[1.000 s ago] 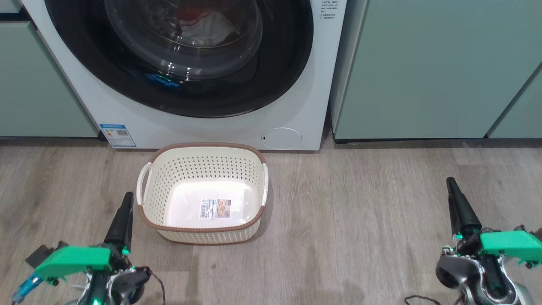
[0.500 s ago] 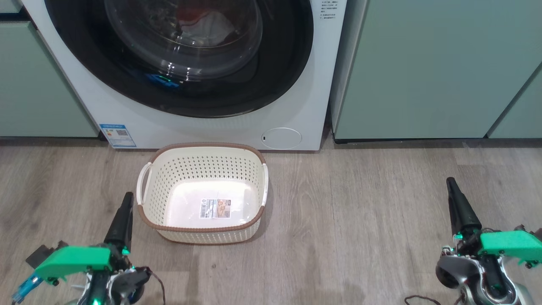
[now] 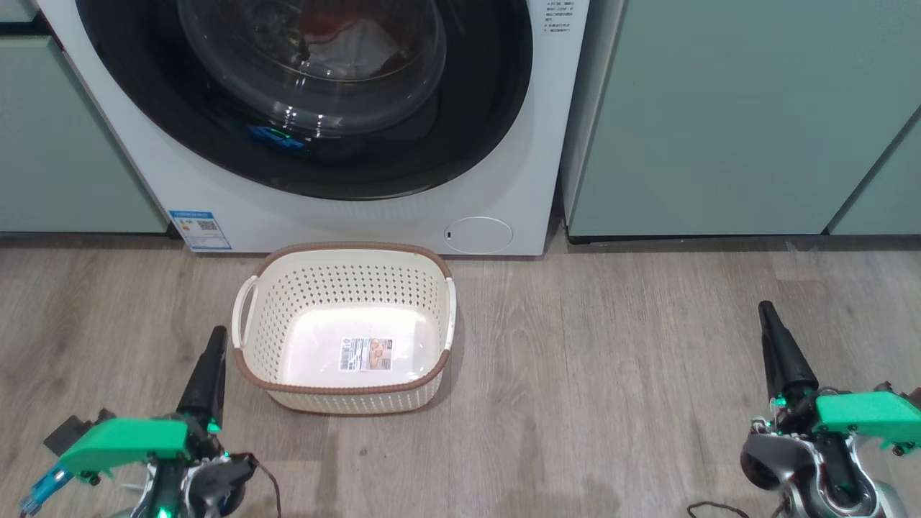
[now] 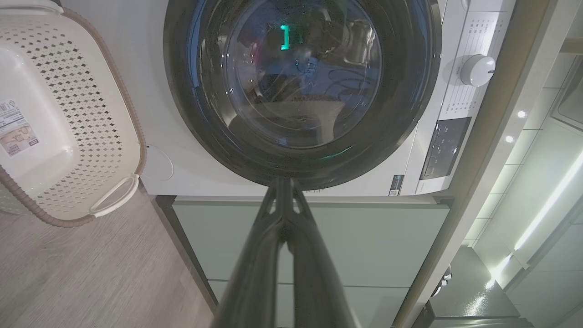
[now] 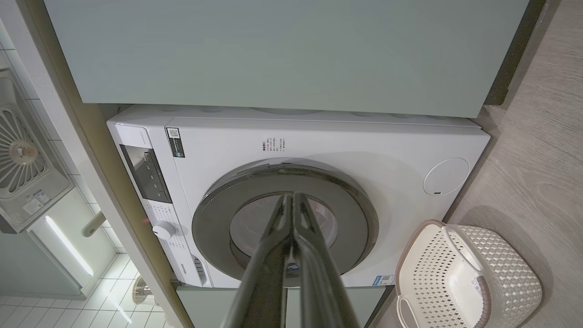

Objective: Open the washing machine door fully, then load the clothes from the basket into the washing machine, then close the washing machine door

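Head view: the washing machine [image 3: 504, 180] stands at 12 o'clock between pale green cabinets [image 3: 719, 108]. The washing machine door [image 3: 468, 108] lies flush against its white front, and pale and reddish cloth [image 3: 352, 36] shows dimly behind the bulging glass. A blue label [image 3: 200, 229] sits low at 10 o'clock and a round white flap [image 3: 478, 234] low at about 1 o'clock. The basket [image 3: 352, 400] sits upright on the wood-look floor [image 3: 611, 360], just in front of the machine near the centre of the view, with the sticker [image 3: 366, 354] plain on its bare bottom. The left gripper [image 3: 216, 338] is at 7 o'clock, just beside the basket's left corner and apart from it. Its fingers are pressed together on nothing and point toward 12. The right gripper [image 3: 766, 309] is at 4 o'clock, well apart from the basket, with its fingers likewise together and empty.

Left wrist view: the left gripper's two dark fingers rise from 6 o'clock and meet at their tips, against the lower edge of the door's black rim in the picture. The door spans the 12 o'clock area, with green and blue reflections on its glass. The basket lies at 9 to 10 o'clock, with one white handle toward the centre. A white dial [image 4: 476, 69] and a dark control panel [image 4: 444, 148] sit at 2 to 3 o'clock.

Right wrist view: the right gripper's fingers rise from 6 o'clock, with their tips touching each other over the door glass at the centre. The basket is at 4 to 5 o'clock on the floor, the flap is at 2 o'clock, and the dial and panel are at 8 to 9 o'clock.
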